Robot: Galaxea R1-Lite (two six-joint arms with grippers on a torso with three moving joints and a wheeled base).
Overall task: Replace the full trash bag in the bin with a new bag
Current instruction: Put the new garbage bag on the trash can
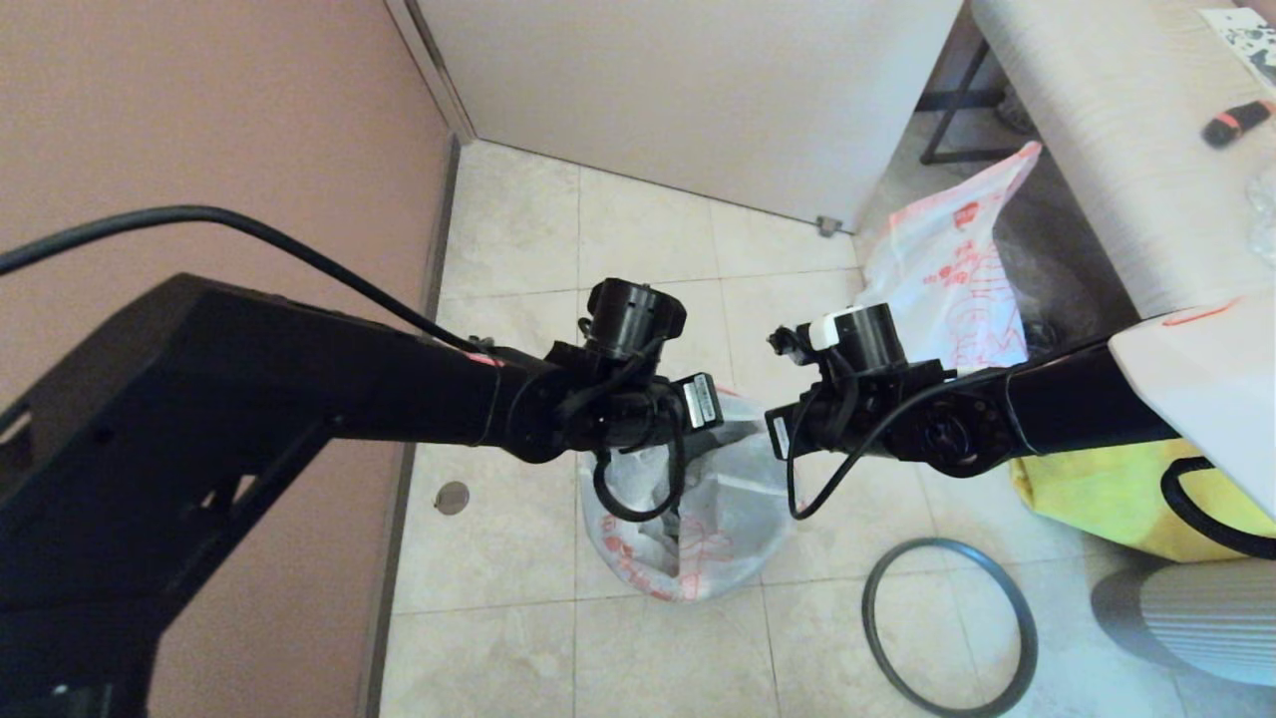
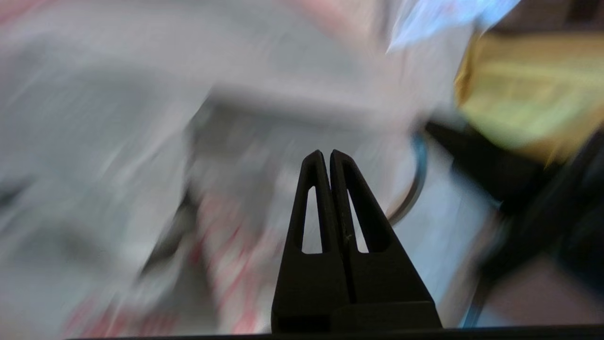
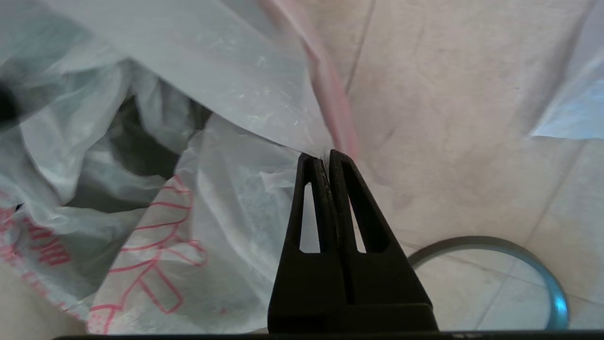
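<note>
The full trash bag point(image 1: 698, 529), thin white with red-orange print, sits in the bin under both wrists. A dark shape that may be trash shows through its plastic. My right gripper point(image 3: 325, 158) is shut on the full trash bag point(image 3: 245, 94) just beside its pink rim. My left gripper point(image 2: 326, 153) is shut over the same bag with nothing visible between its tips. The bin's grey hoop point(image 1: 937, 544) lies flat on the floor to the right, also seen as the hoop point(image 3: 472, 241). The new bag point(image 1: 942, 269) is farther back on the right.
A pink wall point(image 1: 199, 120) runs along the left and a white panel point(image 1: 698, 80) closes the back. A white table point(image 1: 1116, 150) stands at the right, with a big yellow bag point(image 1: 1097, 489) and a grey ribbed object point(image 1: 1196, 608) below it.
</note>
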